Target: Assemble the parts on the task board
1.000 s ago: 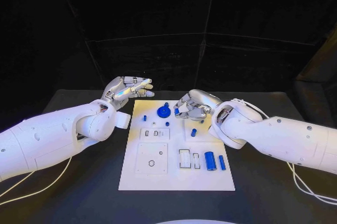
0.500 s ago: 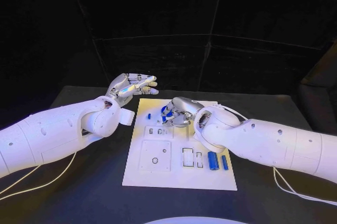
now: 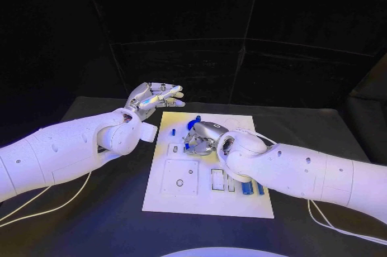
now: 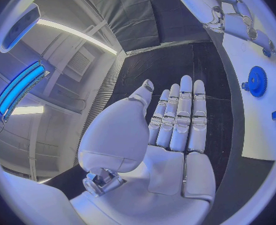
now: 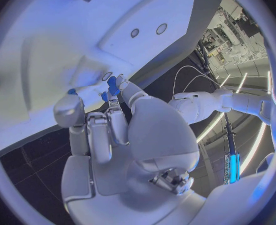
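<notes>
The right hand (image 3: 202,138) is lowered over the upper middle of the white task board (image 3: 206,204), fingers curled around a small blue part (image 5: 113,85) pinched at the fingertips, above the board surface. A blue gear (image 4: 257,81) sits on the board's far end, with a small blue peg (image 3: 175,132) near it. Two blue cylinders (image 3: 244,189) lie near the right edge of the board. The left hand (image 3: 153,99) is raised beside the far left corner of the board, fingers extended and apart, holding nothing. The board lies on the black table (image 3: 97,223).
</notes>
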